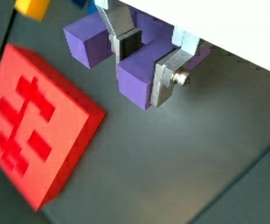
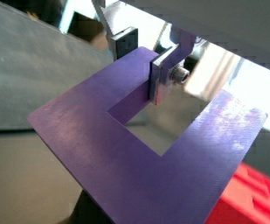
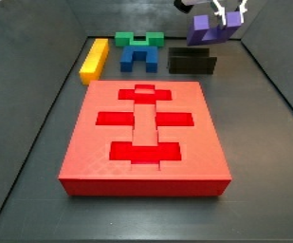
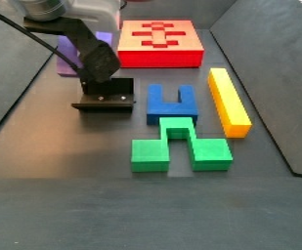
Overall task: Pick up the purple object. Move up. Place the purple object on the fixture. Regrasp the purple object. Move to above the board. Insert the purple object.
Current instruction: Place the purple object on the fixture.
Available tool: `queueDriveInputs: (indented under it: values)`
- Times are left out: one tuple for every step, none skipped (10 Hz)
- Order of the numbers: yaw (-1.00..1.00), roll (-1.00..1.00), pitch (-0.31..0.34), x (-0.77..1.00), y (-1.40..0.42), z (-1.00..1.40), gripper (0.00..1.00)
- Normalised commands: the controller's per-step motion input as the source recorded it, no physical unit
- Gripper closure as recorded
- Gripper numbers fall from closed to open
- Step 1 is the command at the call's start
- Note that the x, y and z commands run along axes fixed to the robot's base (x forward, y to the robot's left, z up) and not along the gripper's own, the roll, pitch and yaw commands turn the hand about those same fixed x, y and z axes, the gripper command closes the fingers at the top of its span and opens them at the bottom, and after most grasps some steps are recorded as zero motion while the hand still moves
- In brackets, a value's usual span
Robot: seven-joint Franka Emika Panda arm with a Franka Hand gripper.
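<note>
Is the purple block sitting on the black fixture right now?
No. In a side view the gripper holds the purple object in the air above the fixture, with a gap between them.

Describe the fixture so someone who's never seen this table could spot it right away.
Start at the big red board. Behind its far edge runs a row: yellow bar, green block and blue block, then the fixture below the gripper holding the purple object. It alone is black, a low box-like holder.
</note>
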Motion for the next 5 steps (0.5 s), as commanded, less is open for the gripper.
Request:
queueDriveInputs:
  values:
    - [-0.50, 0.45, 0.189, 0.00, 0.12, -0.43, 1.00]
    - [-0.23, 0.01, 0.091, -0.14, 0.28, -0.39, 1.00]
    - [-0.06, -0.10, 0.000, -0.15, 0.30, -0.28, 1.00]
    - [0.05, -0.32, 0.000, -0.02, 0.27, -0.25, 1.00]
    - [0.32, -0.40, 0.000, 0.00, 0.10, -0.17, 1.00]
